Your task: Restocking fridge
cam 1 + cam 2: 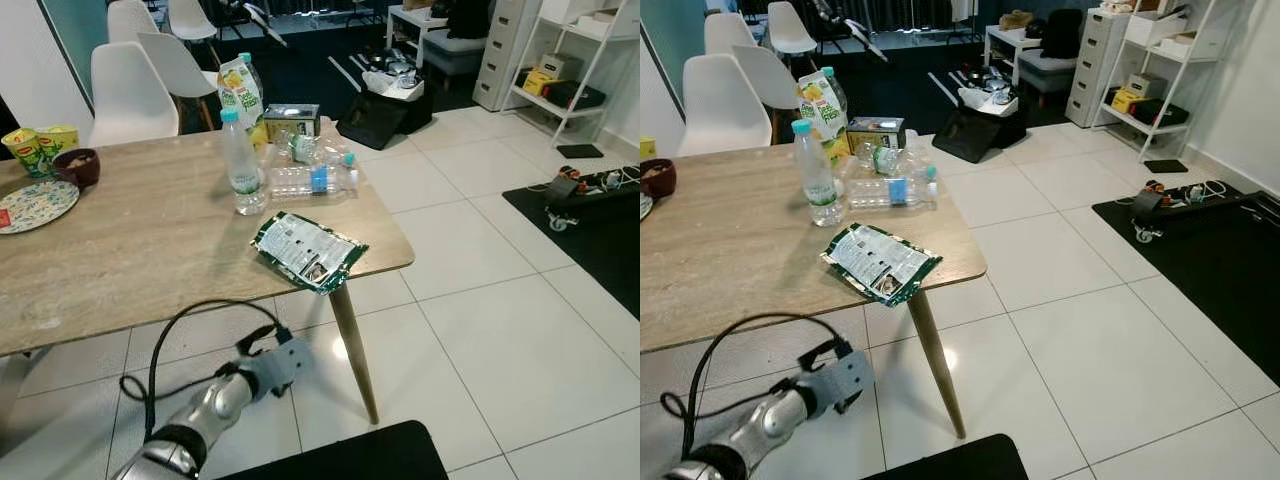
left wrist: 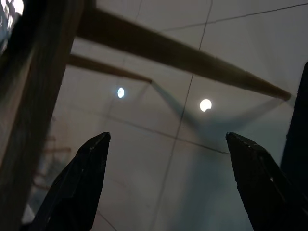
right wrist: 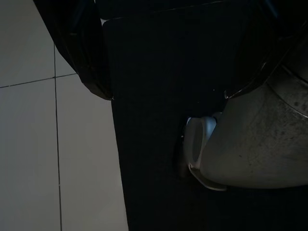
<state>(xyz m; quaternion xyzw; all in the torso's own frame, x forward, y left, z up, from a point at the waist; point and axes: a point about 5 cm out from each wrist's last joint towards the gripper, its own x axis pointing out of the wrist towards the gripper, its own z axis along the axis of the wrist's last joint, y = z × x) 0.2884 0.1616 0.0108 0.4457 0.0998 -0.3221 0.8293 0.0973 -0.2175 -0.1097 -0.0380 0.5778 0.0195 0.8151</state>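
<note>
The groceries for the fridge are gathered at the far right corner of the desk (image 1: 120, 250): an upright water bottle (image 1: 241, 165), a lying bottle (image 1: 312, 180) beside it, a juice carton (image 1: 240, 95) behind, and a green packet (image 1: 306, 250) overhanging the near edge, where it can be reached first. The left hand (image 2: 166, 178) is held low beneath the desk edge, fingers spread wide and empty, apparently in readiness. The right hand's (image 3: 163, 72) state cannot be told.

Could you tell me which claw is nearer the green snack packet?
Left. The left claw hangs below the table edge near the green snack packet; the right claw points at the floor.
</note>
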